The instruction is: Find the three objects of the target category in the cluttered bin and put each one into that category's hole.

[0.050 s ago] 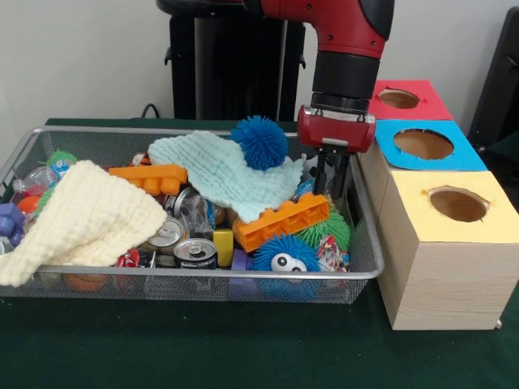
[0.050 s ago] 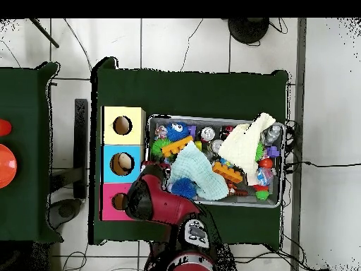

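Note:
A wire mesh bin (image 1: pixel 203 275) holds mixed clutter. A blue spiky ball (image 1: pixel 259 140) rests on a pale blue knitted cloth (image 1: pixel 219 174). A cream cloth (image 1: pixel 89 215) covers the left part. Two orange bricks (image 1: pixel 284 220) (image 1: pixel 154 176), several drink cans (image 1: pixel 195 253), a green spiky ball (image 1: pixel 331 228) and a blue spiky ball with eyes (image 1: pixel 284 255) lie among them. My gripper (image 1: pixel 332 177) is lowered into the bin's right end, just behind the orange brick, open with nothing visibly held. In the overhead view the arm (image 2: pixel 151 199) hides the gripper.
Three wooden boxes stand against the bin's right side, each with a round hole: red top (image 1: pixel 399 99), blue top (image 1: pixel 423 144), yellow top (image 1: pixel 458 204). The blue box's hole (image 2: pixel 125 162) shows something pale inside. A second green table (image 2: pixel 21 141) lies beyond.

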Motion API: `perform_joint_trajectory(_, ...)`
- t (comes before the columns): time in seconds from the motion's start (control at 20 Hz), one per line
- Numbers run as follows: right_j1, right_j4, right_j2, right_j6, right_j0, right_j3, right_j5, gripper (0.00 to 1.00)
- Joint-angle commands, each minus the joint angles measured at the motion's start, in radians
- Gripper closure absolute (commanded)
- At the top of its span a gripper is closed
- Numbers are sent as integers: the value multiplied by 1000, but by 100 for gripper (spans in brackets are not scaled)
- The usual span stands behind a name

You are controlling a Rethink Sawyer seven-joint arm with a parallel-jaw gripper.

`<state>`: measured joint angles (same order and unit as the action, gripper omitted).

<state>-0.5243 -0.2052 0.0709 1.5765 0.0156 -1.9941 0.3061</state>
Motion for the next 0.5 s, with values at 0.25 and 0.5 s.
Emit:
perform_joint_trajectory(0.25,7,-33,24,116,-14,136,-186,100)
perform_joint_trajectory(0.5,-37,-33,54,122,-31,129,-244,100)
